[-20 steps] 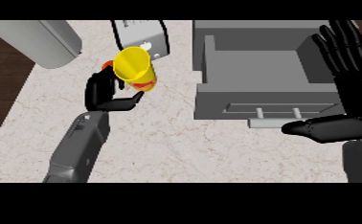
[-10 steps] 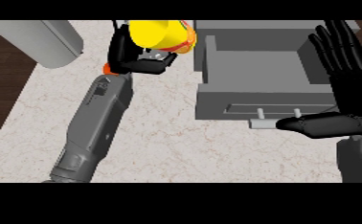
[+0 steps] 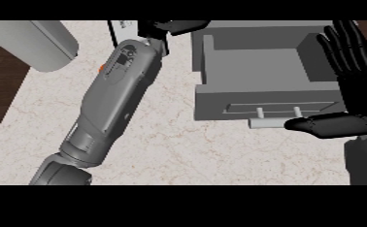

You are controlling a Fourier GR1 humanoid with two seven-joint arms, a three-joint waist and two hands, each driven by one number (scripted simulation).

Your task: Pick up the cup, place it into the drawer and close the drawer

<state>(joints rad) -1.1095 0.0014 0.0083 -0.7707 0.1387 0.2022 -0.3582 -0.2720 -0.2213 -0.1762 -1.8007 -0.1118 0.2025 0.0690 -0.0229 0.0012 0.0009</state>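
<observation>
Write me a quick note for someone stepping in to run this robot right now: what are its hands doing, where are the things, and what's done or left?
Left hand: stretched to the view's top edge, left of the drawer; only part of it shows, so what it holds can't be told.
Right hand: open, fingers up, resting at the view's right edge by the drawer.
Cup: not visible now. A small orange spot shows beside the left forearm; unclear what it is.
Drawer: open, nothing visible inside; its handle faces the robot.
Done: nothing is confirmed in the drawer.
Left: get the cup into the drawer, then push the drawer shut.
</observation>
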